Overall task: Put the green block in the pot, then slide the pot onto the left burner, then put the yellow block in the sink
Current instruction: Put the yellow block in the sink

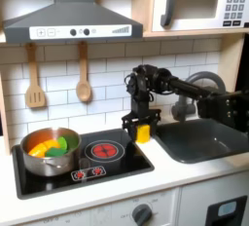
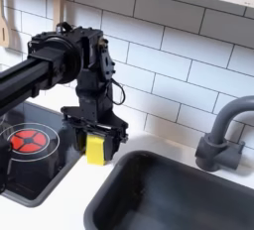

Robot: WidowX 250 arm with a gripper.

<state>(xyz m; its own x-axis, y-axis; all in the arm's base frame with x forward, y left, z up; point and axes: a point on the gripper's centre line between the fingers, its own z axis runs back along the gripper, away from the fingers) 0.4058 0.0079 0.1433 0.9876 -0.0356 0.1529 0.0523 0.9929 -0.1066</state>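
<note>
Sink (image 2: 169, 199) beside downward-pointing tool (image 2: 95, 147) gripping yellow block (image 2: 95, 150).

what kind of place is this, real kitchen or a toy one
Most likely a toy play kitchen on a robot test bench. It has a black cooktop with printed red burners, a small grey sink with a faucet, and wooden utensils hung on a tiled wall under a range hood.
</note>
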